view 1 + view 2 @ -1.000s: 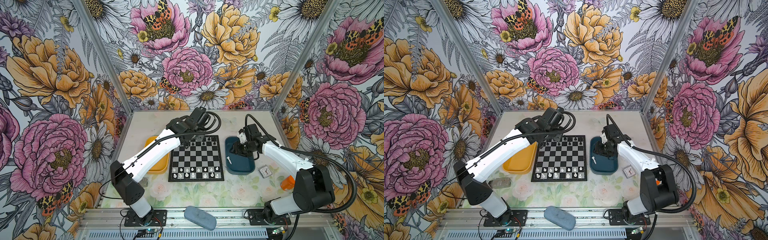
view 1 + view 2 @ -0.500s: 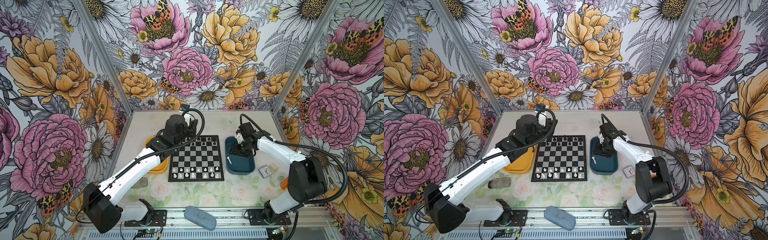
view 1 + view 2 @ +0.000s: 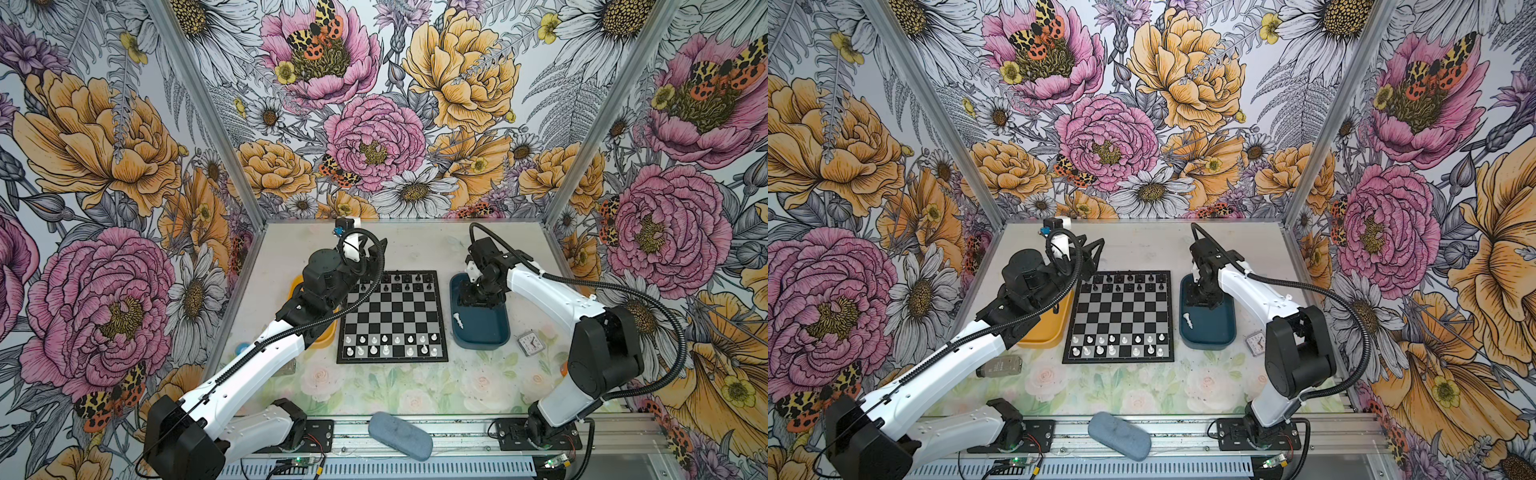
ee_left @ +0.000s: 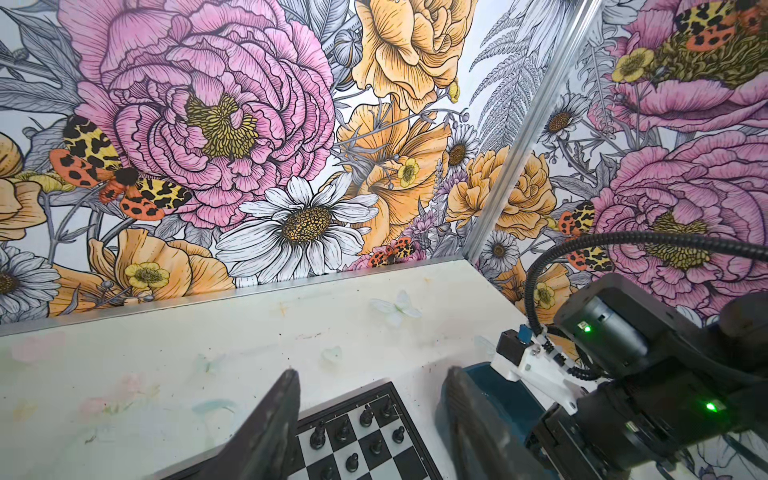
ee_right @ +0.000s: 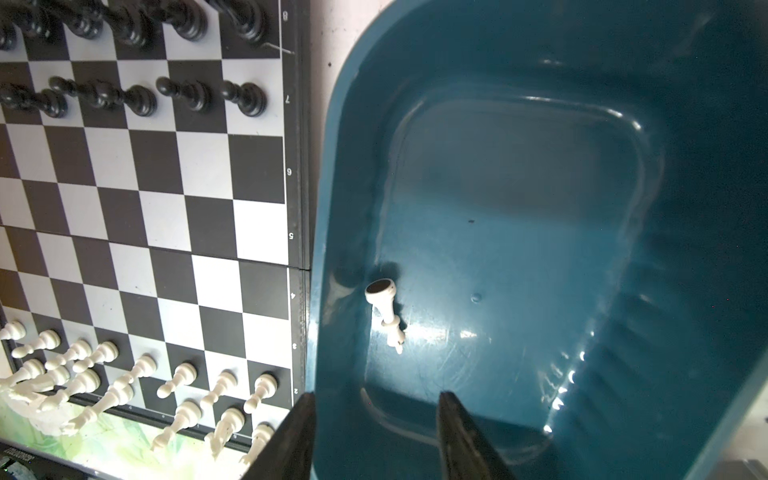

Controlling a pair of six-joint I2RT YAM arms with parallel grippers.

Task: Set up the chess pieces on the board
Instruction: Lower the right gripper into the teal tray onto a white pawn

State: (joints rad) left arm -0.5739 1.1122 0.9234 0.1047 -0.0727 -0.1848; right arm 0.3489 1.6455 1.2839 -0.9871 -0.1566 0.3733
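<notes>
Over the far end of the blue tray (image 3: pixel 482 341), holding the right pincer (image 5: pixel 378 397) partly open and empty, pointing down into the tray; spotting one white chess piece (image 5: pixel 384 311) lying on its side on the tray floor, just beside the wall nearest the board (image 3: pixel 392 307) and clear of both pincer fingers; finding the other chess pieces (image 3: pixel 392 345) standing in two rows along the board's near edge, facing the black chessmen (image 3: pixel 409 277) along its far edge; judging the set-up as nearly finished, with what looks like a single gap in the nearest white row; holding the left pincer (image 4: pixel 372 374) raised near the board's far left corner, likewise parted and carrying nothing; expecting light, hard, smooth plastic, rolling readily on its round body and skidding on the glossy tray floor; advising taking hold across the narrow stem between base and head, closing gently to avoid squirting it sideways; planning on standing it upright before lowering it, and on coming straight down, since brushing the crowded white rows is risking toppled neighbours.
</notes>
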